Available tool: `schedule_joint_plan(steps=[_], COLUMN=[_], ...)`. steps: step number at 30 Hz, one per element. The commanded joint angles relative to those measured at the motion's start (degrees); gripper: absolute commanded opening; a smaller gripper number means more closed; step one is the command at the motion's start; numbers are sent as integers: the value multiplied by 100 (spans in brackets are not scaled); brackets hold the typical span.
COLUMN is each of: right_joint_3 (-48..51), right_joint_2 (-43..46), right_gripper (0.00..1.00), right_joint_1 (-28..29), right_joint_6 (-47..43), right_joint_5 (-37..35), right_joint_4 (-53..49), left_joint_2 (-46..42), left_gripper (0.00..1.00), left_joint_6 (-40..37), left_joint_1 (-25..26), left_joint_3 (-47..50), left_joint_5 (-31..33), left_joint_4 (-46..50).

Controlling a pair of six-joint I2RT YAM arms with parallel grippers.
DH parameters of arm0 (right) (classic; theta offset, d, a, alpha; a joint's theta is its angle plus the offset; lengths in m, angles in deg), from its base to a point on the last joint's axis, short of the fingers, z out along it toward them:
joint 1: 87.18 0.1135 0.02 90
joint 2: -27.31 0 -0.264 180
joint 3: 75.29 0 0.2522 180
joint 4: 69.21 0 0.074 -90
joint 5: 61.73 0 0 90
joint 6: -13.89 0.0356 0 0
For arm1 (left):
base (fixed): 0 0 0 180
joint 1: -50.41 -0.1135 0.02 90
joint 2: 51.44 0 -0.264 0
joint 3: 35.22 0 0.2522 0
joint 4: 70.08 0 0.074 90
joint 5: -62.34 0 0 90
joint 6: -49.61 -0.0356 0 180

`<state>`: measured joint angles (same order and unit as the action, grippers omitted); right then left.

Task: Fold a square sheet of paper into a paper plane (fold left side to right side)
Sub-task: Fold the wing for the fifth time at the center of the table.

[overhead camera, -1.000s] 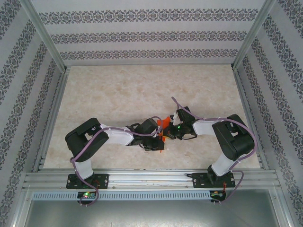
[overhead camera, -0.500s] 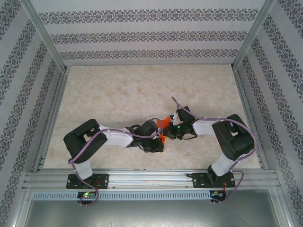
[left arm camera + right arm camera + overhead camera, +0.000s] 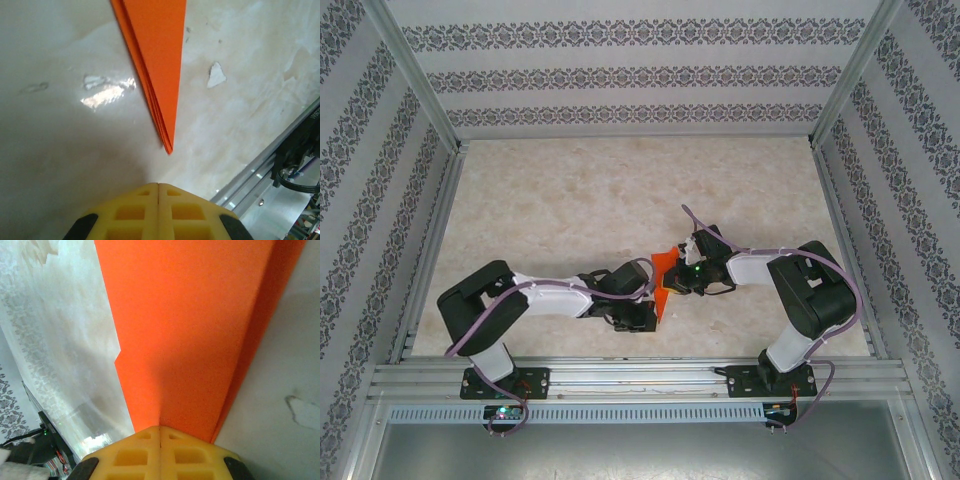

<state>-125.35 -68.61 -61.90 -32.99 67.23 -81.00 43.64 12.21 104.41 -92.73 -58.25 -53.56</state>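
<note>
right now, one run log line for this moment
paper plane: folded to a slim point | left gripper: shut, empty, just short of tip | right gripper: shut on paper plane

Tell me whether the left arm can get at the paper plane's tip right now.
Probably yes: the paper plane points its tip at the shut left gripper, just ahead of it, with bare table between them.

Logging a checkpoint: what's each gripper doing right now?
Left gripper: closed, empty, just short of the paper plane.
Right gripper: closed on the paper plane.
</note>
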Motion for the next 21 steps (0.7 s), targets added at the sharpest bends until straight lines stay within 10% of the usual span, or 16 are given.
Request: schedule_joint_plan(steps=[1, 21], right_joint_3=[263, 184], right_joint_2=[-377, -296], right_gripper=[0, 0], right_joint_1=[50, 302], right_joint_6=[-43, 257], right_joint_5=[-962, -917], right_joint_4=[-769, -532], left_joint_2=[-480, 491], left_gripper=[0, 0], left_joint_6=[-135, -378], left_joint_1=[-34, -548], left_joint_3=[16, -762], left_joint_5=[229, 157], left_joint_4=[336, -344])
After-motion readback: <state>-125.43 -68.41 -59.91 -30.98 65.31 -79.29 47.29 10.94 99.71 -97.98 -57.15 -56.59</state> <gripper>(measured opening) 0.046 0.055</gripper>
